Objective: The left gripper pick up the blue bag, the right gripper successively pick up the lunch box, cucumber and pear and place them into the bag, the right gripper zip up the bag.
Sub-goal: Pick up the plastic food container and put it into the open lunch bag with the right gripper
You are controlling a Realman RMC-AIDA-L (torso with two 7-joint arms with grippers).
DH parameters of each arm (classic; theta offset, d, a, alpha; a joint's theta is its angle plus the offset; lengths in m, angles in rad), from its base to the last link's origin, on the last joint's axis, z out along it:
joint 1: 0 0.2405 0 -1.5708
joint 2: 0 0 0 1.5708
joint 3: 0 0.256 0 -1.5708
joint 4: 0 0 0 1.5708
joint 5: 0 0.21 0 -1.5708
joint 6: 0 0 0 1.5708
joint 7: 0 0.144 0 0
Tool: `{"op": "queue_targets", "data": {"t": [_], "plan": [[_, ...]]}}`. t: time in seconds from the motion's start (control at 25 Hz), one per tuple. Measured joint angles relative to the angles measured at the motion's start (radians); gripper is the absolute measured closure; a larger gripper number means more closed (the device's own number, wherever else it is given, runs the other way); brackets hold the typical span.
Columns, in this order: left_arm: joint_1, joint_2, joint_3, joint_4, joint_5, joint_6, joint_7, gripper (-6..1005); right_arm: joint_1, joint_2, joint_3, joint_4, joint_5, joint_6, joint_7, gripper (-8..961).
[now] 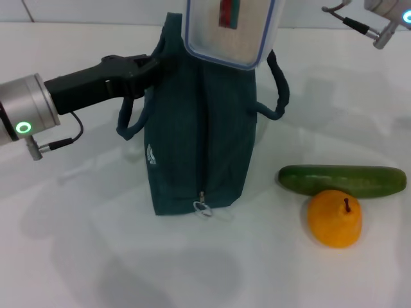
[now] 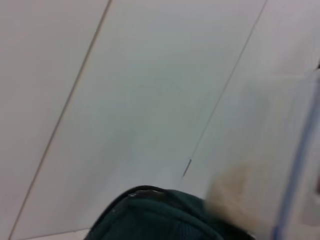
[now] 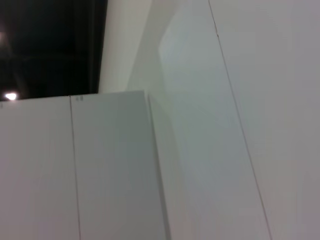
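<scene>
The blue bag [image 1: 199,135] stands upright on the white table [image 1: 77,244], zipper pull [image 1: 201,206] hanging low on its near face and the small white logo [image 1: 151,156] on its left side. The left gripper [image 1: 157,63] reaches in from the left at the level of the bag's upper edge; its black fingers are clenched on the bag's top left rim, just above the left handle [image 1: 128,122], which droops beside the bag. The fingertips themselves sink into dark fabric, so the exact hold point is hard to make out.

The lunch box [image 1: 230,29] stands on end over the bag's open top, lid with its blue rim facing the camera, its lower edge at the mouth. Its upper part is cut off by the frame edge — what grips it is not in view.

Of the right arm only a silver fitting [image 1: 379,19] shows at the upper right corner; the right gripper is not visible in any view.

The cucumber [image 1: 341,180] lies flat to the right of the bag, well apart from it. The pear [image 1: 334,218] sits just in front of the cucumber, touching it, stem up.

In the left wrist view the bag's teal edge [image 2: 160,217] fills the lower border, with the blurred lunch box [image 2: 270,165] beside it. The right wrist view shows only pale wall panels [image 3: 225,125] and a dark area with a light at the upper left.
</scene>
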Motion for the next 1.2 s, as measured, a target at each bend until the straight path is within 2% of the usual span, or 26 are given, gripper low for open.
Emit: {"op": "queue_targets", "data": {"t": [0.44,0.8,1.2], "plan": [[0.005,0.002,-0.005,0.003,-0.022,0.011,0.01,949,-0.075,0.001,-0.001,0.01,-0.11,0.037,-0.001,858],[-0.003,0.003,-0.005,0.001,-0.024,0.008,0.013,949,-0.066,0.011,-0.025,0.002,-0.135,0.033,0.0,858],[-0.007,0.0,-0.004,-0.01,-0.025,0.004,0.022,948,-0.065,0.016,-0.027,-0.008,-0.085,-0.008,-0.018,859]]}}
